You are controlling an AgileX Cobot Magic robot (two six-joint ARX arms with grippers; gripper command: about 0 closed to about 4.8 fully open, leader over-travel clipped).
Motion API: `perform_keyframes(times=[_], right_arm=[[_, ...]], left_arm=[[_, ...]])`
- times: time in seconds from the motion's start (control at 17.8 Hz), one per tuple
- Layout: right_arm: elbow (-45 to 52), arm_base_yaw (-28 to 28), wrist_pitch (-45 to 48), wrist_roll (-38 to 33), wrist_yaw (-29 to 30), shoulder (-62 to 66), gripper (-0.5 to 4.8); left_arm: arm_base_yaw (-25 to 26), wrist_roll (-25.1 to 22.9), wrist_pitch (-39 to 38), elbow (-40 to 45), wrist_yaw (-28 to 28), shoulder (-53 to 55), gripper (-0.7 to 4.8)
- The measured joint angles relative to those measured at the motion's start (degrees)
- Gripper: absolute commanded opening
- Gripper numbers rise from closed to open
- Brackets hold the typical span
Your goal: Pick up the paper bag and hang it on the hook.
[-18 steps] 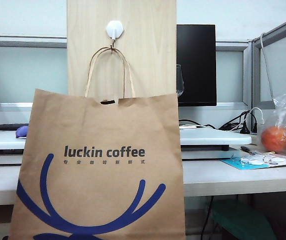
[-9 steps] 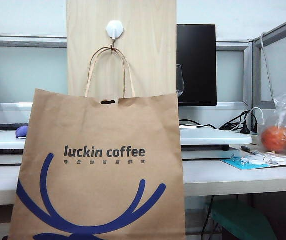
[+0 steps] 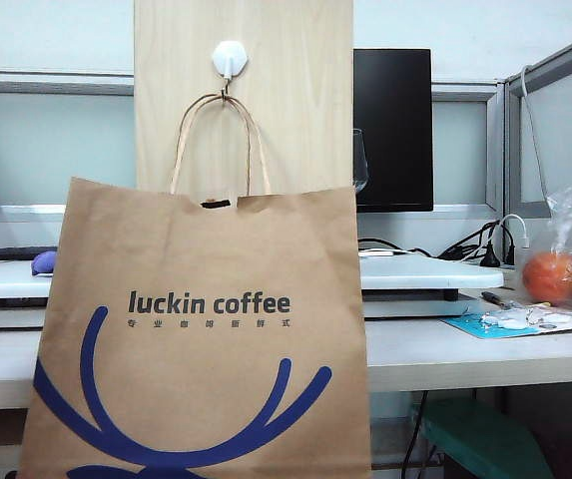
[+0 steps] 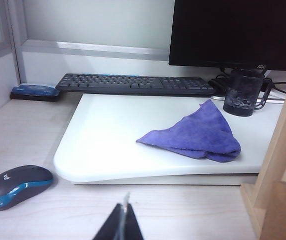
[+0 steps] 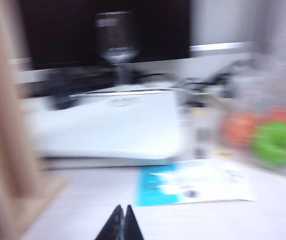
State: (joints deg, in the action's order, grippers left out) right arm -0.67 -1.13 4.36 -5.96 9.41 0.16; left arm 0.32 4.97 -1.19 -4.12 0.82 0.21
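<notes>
Exterior view: paper bag (image 3: 201, 339) hangs upright by its handles from the hook (image 3: 229, 60). Left gripper (image 4: 124, 225) and right gripper (image 5: 121, 223) are closed, empty, near side, clear of it.

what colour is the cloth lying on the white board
Purple; the cloth shows best in the left wrist view.

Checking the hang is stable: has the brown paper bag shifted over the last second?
No. The brown paper bag hangs unmoved, handles on the white hook, against the wooden board.
</notes>
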Motion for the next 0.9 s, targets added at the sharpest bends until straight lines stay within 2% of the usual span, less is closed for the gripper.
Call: perform_keyframes(times=[0.17, 0.51, 0.73, 0.9], right_arm=[[0.00, 0.00, -2.05, 0.02, -5.14, 0.00, 0.00], [0.00, 0.00, -3.02, 1.16, -5.77, 0.02, 0.00], [0.00, 0.00, -3.02, 1.57, -10.36, 0.02, 0.00], [0.00, 0.00, -3.02, 1.60, -10.54, 0.00, 0.00]], left_arm=[[0.00, 0.00, 0.00, 0.00, 0.00, 0.00, -0.03], [0.00, 0.00, 0.00, 0.00, 0.00, 0.00, -0.03], [0.00, 0.00, 0.00, 0.00, 0.02, 0.00, -0.03], [0.00, 0.00, 0.00, 0.00, 0.00, 0.00, -0.03]])
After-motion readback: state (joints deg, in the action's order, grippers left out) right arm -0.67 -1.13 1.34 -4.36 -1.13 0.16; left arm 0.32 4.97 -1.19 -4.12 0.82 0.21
